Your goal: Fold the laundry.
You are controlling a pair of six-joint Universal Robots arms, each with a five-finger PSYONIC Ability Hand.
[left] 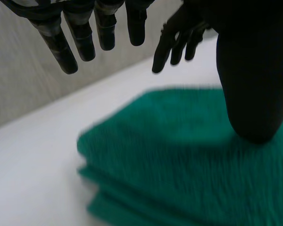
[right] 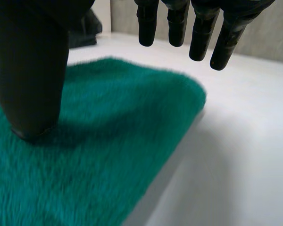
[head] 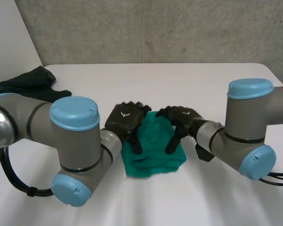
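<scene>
A green towel (head: 153, 149) lies folded into a small thick stack on the white table (head: 188, 80), between my two hands. My left hand (head: 126, 120) hovers over the stack's left part, fingers straight and open; its thumb (left: 254, 84) points down onto the green towel (left: 188, 155). My right hand (head: 179, 121) is over the right part, open too, fingers (right: 198, 28) spread above the green towel (right: 108, 155) and thumb (right: 33, 70) touching the pile. My right hand (left: 179, 33) also appears beyond the left hand's fingers (left: 85, 33).
A dark crumpled garment (head: 30, 82) lies at the table's far left edge, also seen as a dark garment (right: 85, 28) past the towel. A grey wall (head: 155, 28) runs behind the table.
</scene>
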